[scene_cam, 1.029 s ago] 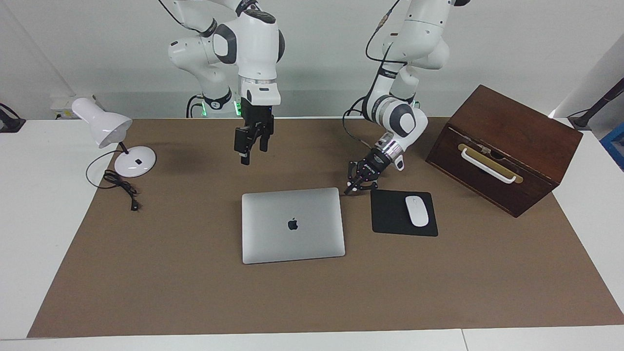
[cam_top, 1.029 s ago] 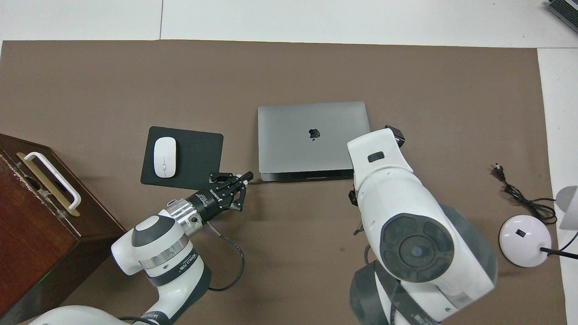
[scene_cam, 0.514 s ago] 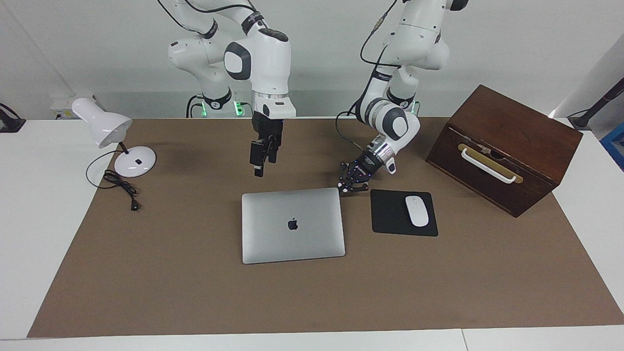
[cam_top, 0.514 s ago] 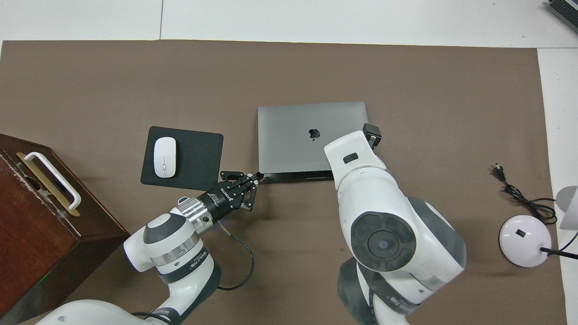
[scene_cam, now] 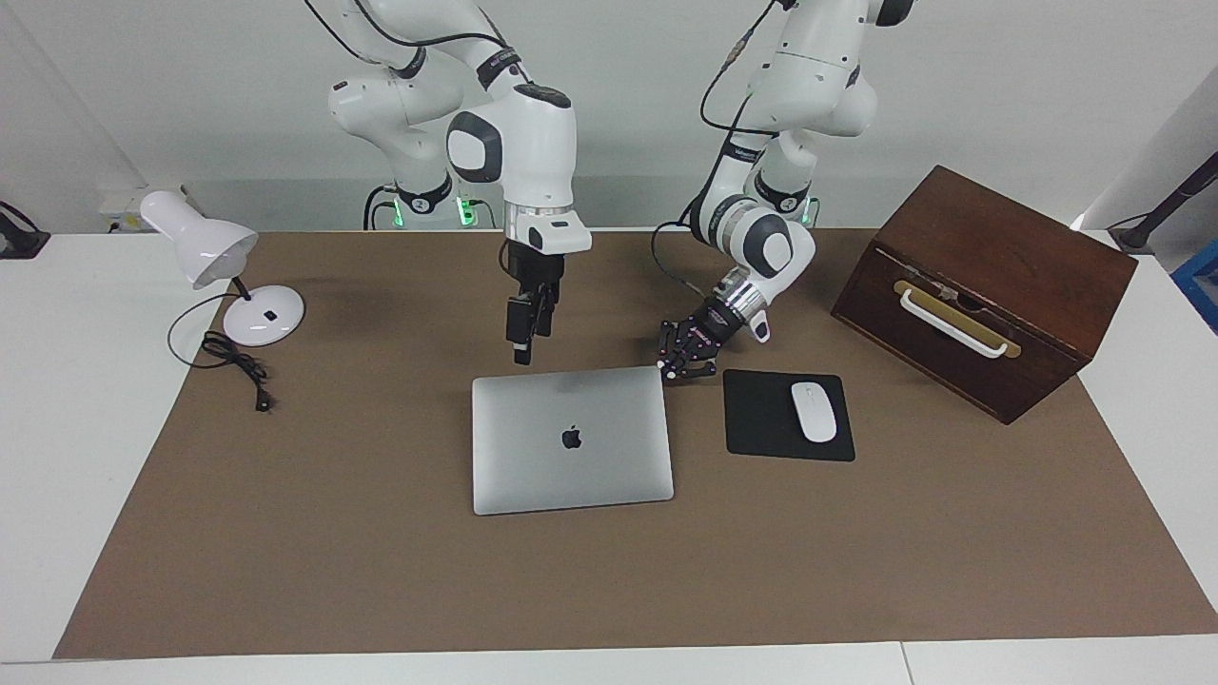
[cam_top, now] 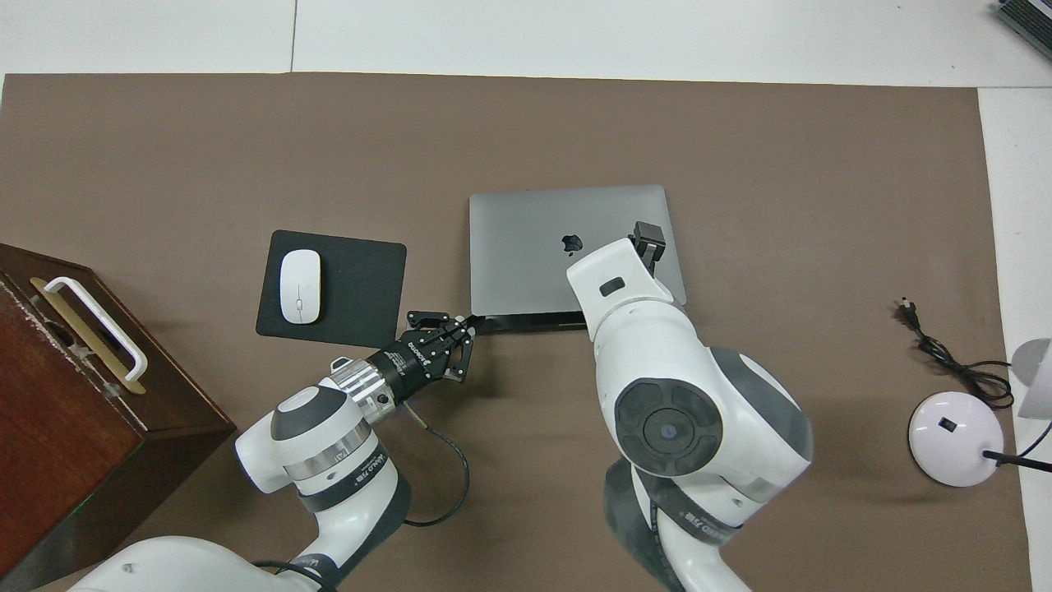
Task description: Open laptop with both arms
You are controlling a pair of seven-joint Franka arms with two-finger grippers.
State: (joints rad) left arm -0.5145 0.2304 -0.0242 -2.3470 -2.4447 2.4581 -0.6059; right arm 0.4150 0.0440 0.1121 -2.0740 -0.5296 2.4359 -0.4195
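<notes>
Two arms at work, laptop (scene_cam: 571,439) not yet opened. It lay flat and shut on the brown mat at mid-tabletop (scene_cam: 57,400), logo up, beside the black mouse pad (scene_cam: 761,419) carrying the white mouse (scene_cam: 814,411).

Left hand (scene_cam: 672,371) was low at the laptop's corner nearest the robots on the mouse-pad side, fingertips together, holding nothing; whether it touched the edge could not be told.

Right hand (scene_cam: 522,354) hung over the laptop's edge nearest the robots, pointing down, clear of the lid. Its fingers were apart.

Judgement: approach only. Lid untouched, no gap showing. Left to do: get purchase on the lid's edge, steady the base, swing the lid up.
</notes>
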